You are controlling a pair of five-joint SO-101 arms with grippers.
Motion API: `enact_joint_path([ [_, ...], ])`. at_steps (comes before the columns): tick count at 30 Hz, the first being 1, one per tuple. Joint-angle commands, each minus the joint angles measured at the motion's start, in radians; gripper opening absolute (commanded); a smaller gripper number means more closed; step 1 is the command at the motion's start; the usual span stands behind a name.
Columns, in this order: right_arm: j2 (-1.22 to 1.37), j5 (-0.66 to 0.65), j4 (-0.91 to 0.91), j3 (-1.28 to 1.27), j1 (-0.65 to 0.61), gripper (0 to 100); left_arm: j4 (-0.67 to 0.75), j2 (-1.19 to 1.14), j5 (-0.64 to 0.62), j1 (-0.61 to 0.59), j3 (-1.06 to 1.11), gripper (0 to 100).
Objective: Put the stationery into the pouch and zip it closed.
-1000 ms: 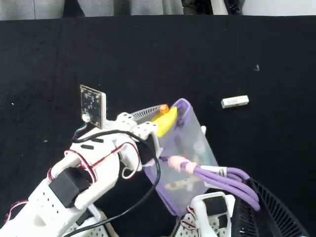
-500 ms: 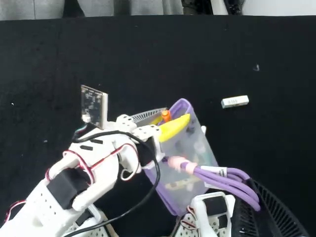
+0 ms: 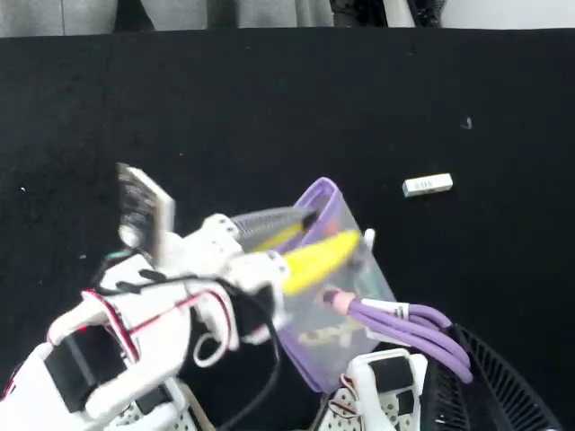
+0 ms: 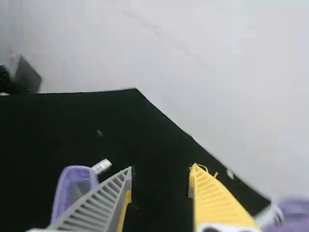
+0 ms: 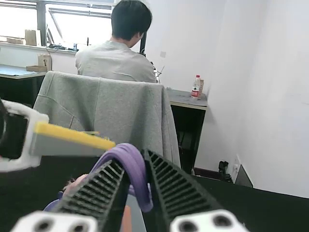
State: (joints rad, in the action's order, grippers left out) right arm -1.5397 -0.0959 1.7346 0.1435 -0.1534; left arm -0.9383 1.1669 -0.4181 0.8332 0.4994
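The translucent purple pouch (image 3: 346, 287) stands tilted upright near the table's front. My right gripper (image 3: 454, 346) (image 5: 136, 162) is shut on its purple strap (image 3: 404, 319) (image 5: 131, 166) and holds it up. My left gripper (image 3: 301, 235) (image 4: 161, 169) is open at the pouch's mouth, one grey finger (image 3: 269, 220) and one yellow finger (image 3: 319, 253), with nothing between them. The pouch's rim (image 4: 72, 186) lies beside the grey finger (image 4: 104, 200). Faint shapes show through the pouch wall. A white eraser (image 3: 428, 185) (image 4: 101, 166) lies on the table, right of the pouch.
The black table (image 3: 269, 99) stretches wide behind and to both sides of the pouch. My left arm's white body (image 3: 135, 332) fills the front left, and the right arm's base (image 3: 386, 386) sits at the front edge.
My left gripper has swung and opened wider at the pouch's mouth. The orange-tipped item seen earlier at its fingertips is gone from sight. The right gripper has kept its hold on the strap.
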Motion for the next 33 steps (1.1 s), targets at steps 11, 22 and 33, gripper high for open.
enact_joint_path([
  [11, 0.012, -0.041, -0.095, -0.001, 0.115, 1.1, 0.038, 0.207, -0.077, -0.582, 0.019, 20],
  [22, 0.166, -0.049, -0.209, 0.099, 0.247, 1.1, 0.413, 0.104, -0.074, -0.668, 0.384, 20],
  [33, 0.351, -0.048, -0.115, 0.519, 0.249, 1.1, 0.611, -0.167, -0.077, -0.616, 0.561, 19],
])
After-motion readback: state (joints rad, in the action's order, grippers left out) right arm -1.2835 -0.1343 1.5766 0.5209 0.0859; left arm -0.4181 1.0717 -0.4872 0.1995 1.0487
